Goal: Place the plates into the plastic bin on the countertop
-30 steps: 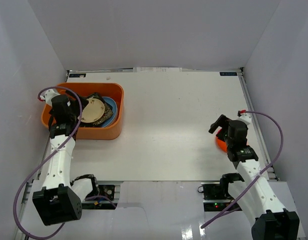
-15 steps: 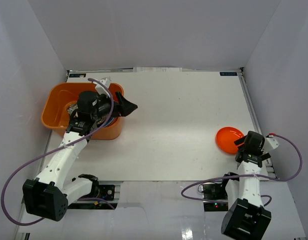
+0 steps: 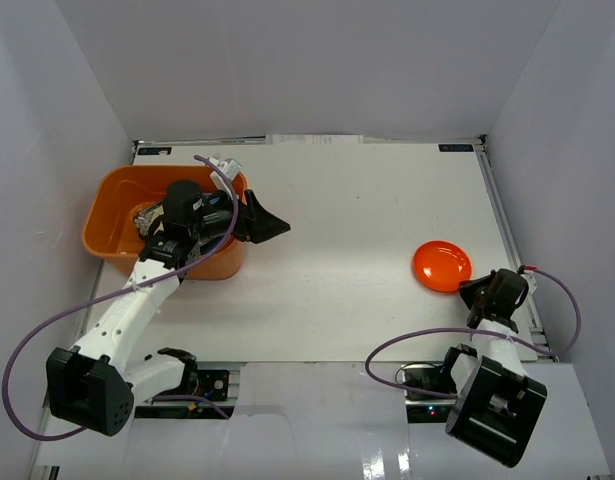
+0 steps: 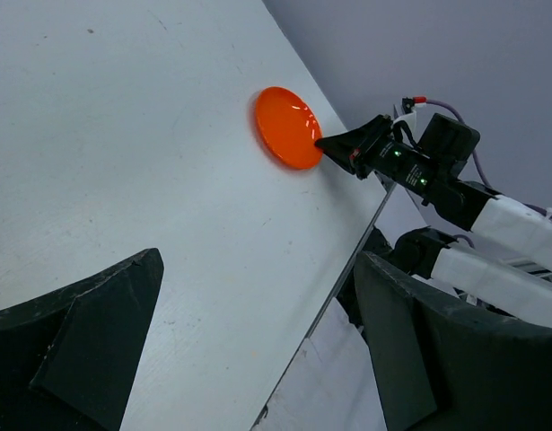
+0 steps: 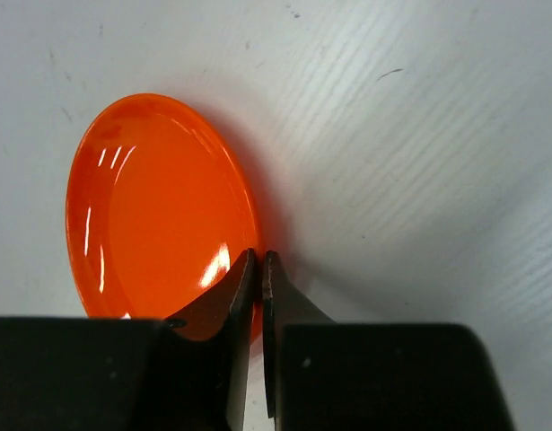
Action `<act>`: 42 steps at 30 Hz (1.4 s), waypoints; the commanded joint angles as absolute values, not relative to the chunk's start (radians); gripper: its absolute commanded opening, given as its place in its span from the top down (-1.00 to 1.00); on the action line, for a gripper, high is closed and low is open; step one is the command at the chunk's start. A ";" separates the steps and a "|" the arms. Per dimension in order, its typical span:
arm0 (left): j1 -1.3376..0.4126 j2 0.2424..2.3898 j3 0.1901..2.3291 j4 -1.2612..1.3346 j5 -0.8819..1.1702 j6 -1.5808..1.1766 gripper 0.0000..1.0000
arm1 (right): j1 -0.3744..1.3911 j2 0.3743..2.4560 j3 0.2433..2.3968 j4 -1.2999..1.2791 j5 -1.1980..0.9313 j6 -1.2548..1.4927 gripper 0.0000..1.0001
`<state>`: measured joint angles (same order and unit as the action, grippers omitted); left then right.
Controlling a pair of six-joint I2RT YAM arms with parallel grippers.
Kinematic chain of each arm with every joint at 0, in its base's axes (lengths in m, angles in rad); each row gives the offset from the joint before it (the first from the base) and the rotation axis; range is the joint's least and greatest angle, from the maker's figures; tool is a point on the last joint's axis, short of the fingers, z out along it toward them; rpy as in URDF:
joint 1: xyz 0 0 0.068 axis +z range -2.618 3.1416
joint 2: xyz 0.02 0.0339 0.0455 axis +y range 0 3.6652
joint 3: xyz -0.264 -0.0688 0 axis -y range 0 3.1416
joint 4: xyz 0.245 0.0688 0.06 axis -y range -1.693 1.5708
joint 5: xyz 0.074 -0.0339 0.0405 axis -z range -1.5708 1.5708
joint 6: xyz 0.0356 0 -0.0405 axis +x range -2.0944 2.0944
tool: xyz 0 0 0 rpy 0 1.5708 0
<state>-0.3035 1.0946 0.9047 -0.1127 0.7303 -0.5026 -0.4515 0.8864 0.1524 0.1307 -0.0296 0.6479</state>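
An orange plate [image 3: 442,266] [image 5: 159,206] is at the right of the white countertop [image 3: 337,220]. My right gripper [image 3: 475,291] [image 5: 258,256] is shut on its near rim, one finger inside the dish and one outside. The left wrist view also shows this plate [image 4: 287,126] with the right gripper [image 4: 334,144] at its rim. The orange plastic bin [image 3: 107,200] stands at the far left. My left arm covers most of the plates inside it. My left gripper [image 3: 269,224] [image 4: 258,359] hangs open and empty just past the bin's right wall.
Metal rails [image 3: 512,250] run along the countertop's right and near edges, close to the right gripper. White walls enclose the back and both sides. The left arm's purple cable [image 3: 47,330] loops off the left edge.
The right gripper has closed on the orange plate's rim, and the plate has shifted left and away. The left arm swung out of the bin toward the right, staying open.
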 commanded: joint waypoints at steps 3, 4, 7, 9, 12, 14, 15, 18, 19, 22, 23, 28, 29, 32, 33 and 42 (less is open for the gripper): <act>-0.307 1.123 0.925 -0.048 0.831 -0.532 -0.96 | -0.443 0.872 0.136 0.248 -0.314 0.701 0.85; -0.307 1.135 0.923 -0.041 0.842 -0.537 -0.96 | -0.425 0.823 0.152 0.241 -0.352 0.706 0.85; -0.305 1.152 0.922 -0.026 0.883 -0.552 -0.96 | -0.344 0.726 0.244 0.200 -0.367 0.701 0.84; -0.307 1.172 0.920 -0.014 0.902 -0.567 -0.96 | -0.283 0.691 0.314 0.163 -0.367 0.690 0.84; -0.321 1.196 0.920 -0.008 0.930 -0.586 -0.95 | -0.100 0.686 0.365 0.150 -0.330 0.690 0.85; -0.347 1.209 0.923 0.021 0.934 -0.588 -0.94 | -0.033 0.701 0.405 0.156 -0.295 0.696 0.84; -0.356 1.218 0.925 0.020 0.933 -0.586 -0.93 | -0.005 0.722 0.414 0.176 -0.287 0.699 0.85; -0.385 1.230 0.923 0.020 0.902 -0.584 -0.89 | 0.113 0.774 0.436 0.263 -0.301 0.722 0.85; -0.399 1.235 0.923 0.020 0.894 -0.583 -0.89 | 0.167 0.790 0.442 0.284 -0.304 0.727 0.85; -0.428 1.265 0.933 0.018 0.862 -0.581 -0.84 | 0.277 0.850 0.466 0.365 -0.313 0.726 0.85; -0.434 1.275 0.937 0.008 0.844 -0.577 -0.81 | 0.317 0.877 0.475 0.383 -0.317 0.723 0.84; -0.472 1.328 0.962 -0.073 0.705 -0.545 -0.44 | 0.370 0.943 0.479 0.500 -0.371 0.745 0.85; -0.477 1.335 0.980 -0.136 0.643 -0.537 -0.39 | 0.377 0.948 0.479 0.509 -0.374 0.747 0.84; -0.480 1.354 0.992 -0.190 0.502 -0.514 -0.36 | 0.391 0.951 0.477 0.515 -0.374 0.739 0.85; -0.482 1.359 1.000 -0.196 0.488 -0.511 -0.35 | 0.393 0.950 0.477 0.514 -0.379 0.730 0.84; -0.592 1.427 1.063 -0.198 0.402 -0.503 1.00 | 0.394 0.927 0.462 0.493 -0.402 0.707 0.79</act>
